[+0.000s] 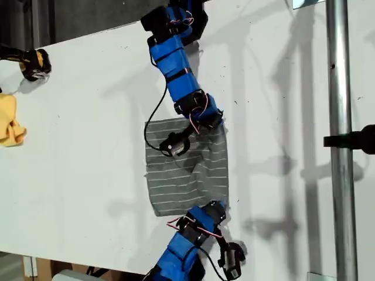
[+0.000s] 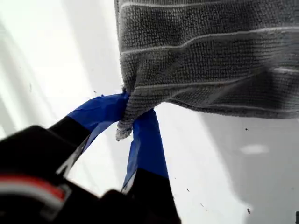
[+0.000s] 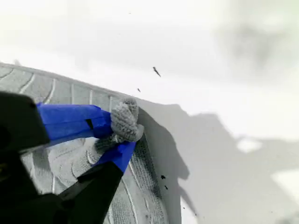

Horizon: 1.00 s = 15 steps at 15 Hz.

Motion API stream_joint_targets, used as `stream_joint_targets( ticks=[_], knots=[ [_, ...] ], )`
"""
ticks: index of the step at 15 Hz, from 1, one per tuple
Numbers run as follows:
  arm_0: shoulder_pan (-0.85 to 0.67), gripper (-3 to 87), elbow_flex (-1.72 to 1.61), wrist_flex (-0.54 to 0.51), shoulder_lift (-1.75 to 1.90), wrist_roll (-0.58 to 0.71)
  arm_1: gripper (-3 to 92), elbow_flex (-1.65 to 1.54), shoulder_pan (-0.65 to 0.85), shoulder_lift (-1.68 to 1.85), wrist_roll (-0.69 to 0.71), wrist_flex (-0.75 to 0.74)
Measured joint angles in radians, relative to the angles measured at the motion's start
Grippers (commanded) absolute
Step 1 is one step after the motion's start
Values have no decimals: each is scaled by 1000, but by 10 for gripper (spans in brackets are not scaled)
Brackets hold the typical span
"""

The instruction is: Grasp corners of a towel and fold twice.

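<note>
A white worktop filled the exterior view, with one grey striped towel lying near its middle. Two blue arms reached to the towel, one from the top of the exterior view and one from the bottom. The wrist views did not settle which arm was which.

My first gripper was clenched on a towel corner, the fabric bunched between its blue-taped jaws and the cloth hanging slightly lifted off the worktop. My second gripper was likewise grasping a rolled corner of the towel, pinched between its two jaws.

Judged from this, the step in hand was carrying both held corners across for a fold. To do it well, both corners should probably rise together, stay level, and travel at one pace, so the edge lands square on the opposite edge without dragging the lower layer.

One small yellow cloth lay at the exterior view's left edge, well apart from the towel.
</note>
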<state>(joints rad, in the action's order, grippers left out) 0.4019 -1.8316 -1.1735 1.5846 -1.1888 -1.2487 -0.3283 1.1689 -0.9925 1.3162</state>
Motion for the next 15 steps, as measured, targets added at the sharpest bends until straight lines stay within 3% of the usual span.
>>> stream_joint_targets(
  ticks=[4,8,15],
  knots=[
    [9,-16,54,-2,83,114,-2,0,-28,38,46,-25],
    [-8,-16,44,-8,123,104,-2,0,-21,38,63,-32],
    [-316,-16,-106,-58,383,218,-2,-5,244,230,186,-38]
  ],
)
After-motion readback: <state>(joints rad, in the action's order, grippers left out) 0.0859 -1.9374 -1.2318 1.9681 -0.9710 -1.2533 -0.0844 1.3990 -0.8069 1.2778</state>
